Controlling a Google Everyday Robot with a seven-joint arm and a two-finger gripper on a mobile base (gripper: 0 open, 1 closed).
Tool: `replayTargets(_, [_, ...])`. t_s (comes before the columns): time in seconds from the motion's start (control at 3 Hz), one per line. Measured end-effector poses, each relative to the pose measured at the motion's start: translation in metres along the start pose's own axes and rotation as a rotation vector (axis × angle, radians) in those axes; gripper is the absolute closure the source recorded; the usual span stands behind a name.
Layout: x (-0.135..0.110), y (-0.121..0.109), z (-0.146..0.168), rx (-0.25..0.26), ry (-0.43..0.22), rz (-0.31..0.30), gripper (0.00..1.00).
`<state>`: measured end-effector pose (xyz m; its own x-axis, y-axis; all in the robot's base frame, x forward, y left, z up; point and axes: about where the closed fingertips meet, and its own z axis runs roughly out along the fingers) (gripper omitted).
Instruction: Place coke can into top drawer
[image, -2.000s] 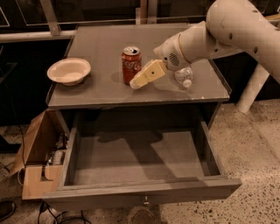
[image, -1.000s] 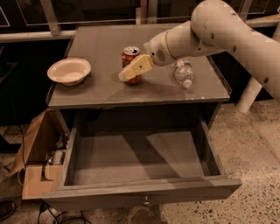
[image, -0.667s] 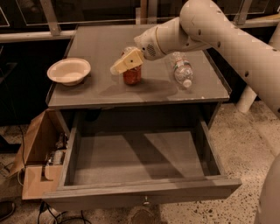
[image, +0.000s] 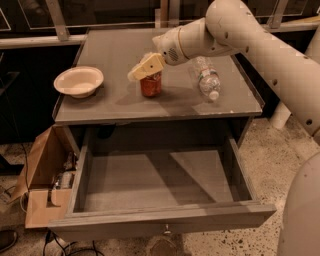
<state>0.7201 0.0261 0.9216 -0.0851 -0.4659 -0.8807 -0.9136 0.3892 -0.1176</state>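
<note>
- Coke can (image: 151, 86) stands upright on the desk (image: 115, 102), just under the end effector (image: 145, 67), for grasping.
- Whether it grips, I cannot tell.
- Top drawer (image: 160, 216) below is open.

A grey bench (image: 115, 107) stands on a speckled stone floor (image: 270, 165), with dark glass panels (image: 120, 12) behind it and an open cardboard box (image: 42, 165) at its left. The gripper (image: 145, 67) hangs over the bench top.

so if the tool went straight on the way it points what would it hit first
The tool, just over the coke can, points down and left, so probably the bare tabletop between can and bowl, though depth is unclear.
</note>
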Motion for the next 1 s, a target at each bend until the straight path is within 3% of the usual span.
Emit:
replayTargets(0.33, [0.0000,0.0000,0.0000,0.000,0.000,0.000,0.00])
replayTargets(1.0, [0.0000,0.0000,0.0001,0.000,0.000,0.000,0.42])
